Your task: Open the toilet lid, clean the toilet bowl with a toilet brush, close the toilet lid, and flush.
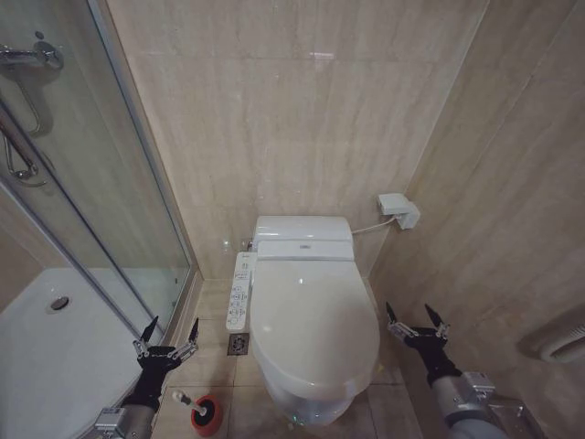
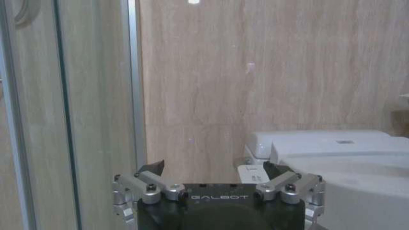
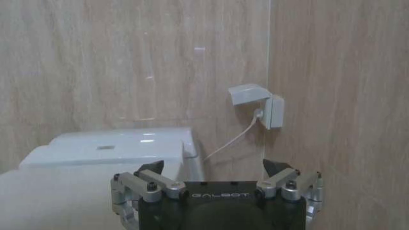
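Toilet lid (image 1: pixel 313 315) down at frame centre; brush (image 1: pixel 203 410) (lower left) untouched; both spread grippers, left (image 1: pixel 167 340) and right (image 1: pixel 418 322), hold nothing.

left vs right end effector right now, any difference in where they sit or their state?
The left end effector hovers beside the toilet bowl's button panel side, above the toilet brush; the right end effector hovers on the opposite side, near the side wall. Both are open and empty, pointing toward the back wall.

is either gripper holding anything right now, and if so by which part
Nothing is held. The left gripper and right gripper both hang open and empty on either side of the closed toilet lid; the toilet brush sits untouched in its red holder.
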